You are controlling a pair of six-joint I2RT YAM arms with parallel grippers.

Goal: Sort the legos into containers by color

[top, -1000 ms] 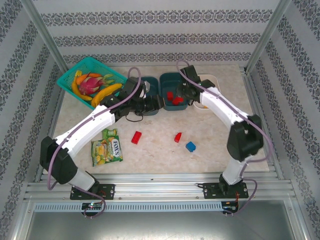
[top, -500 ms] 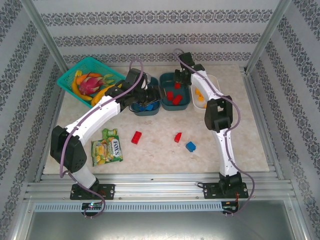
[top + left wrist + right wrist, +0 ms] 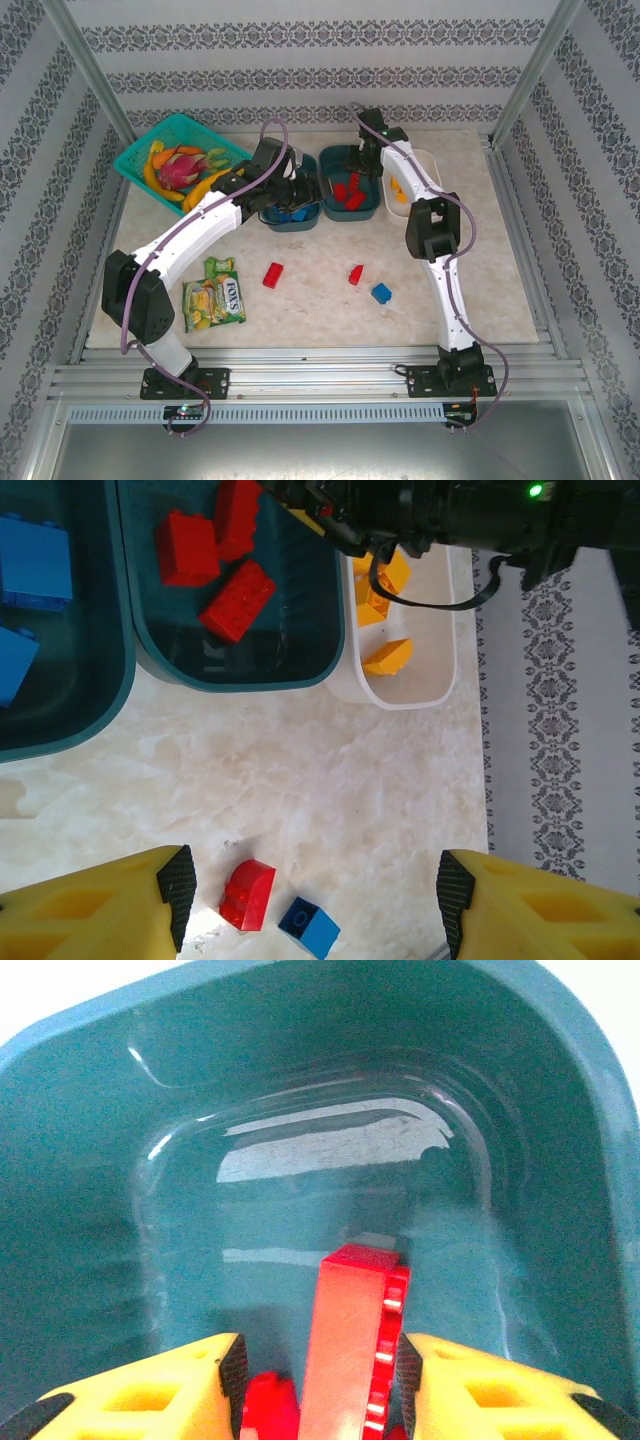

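My right gripper (image 3: 320,1372) hangs inside the middle dark teal tub (image 3: 350,185). Its jaws are open. A long red brick (image 3: 345,1340) stands between them, against the right pad with a gap on the left. More red bricks (image 3: 215,560) lie in that tub. The left teal tub (image 3: 60,710) holds blue bricks (image 3: 35,560), and the white tub (image 3: 440,670) holds orange ones (image 3: 385,655). My left gripper (image 3: 315,895) is open and empty above the left tub (image 3: 290,215). On the table lie two red bricks (image 3: 273,274) (image 3: 355,274) and a blue one (image 3: 381,292).
A turquoise basket of fruit (image 3: 180,160) stands at the back left. A green snack packet (image 3: 213,295) lies at the front left. The three tubs sit side by side along the back. Metal frame posts rise at both back corners.
My right jaws have parted, freeing the red brick inside the middle tub. My right gripper has come down into that tub since the earliest frame.
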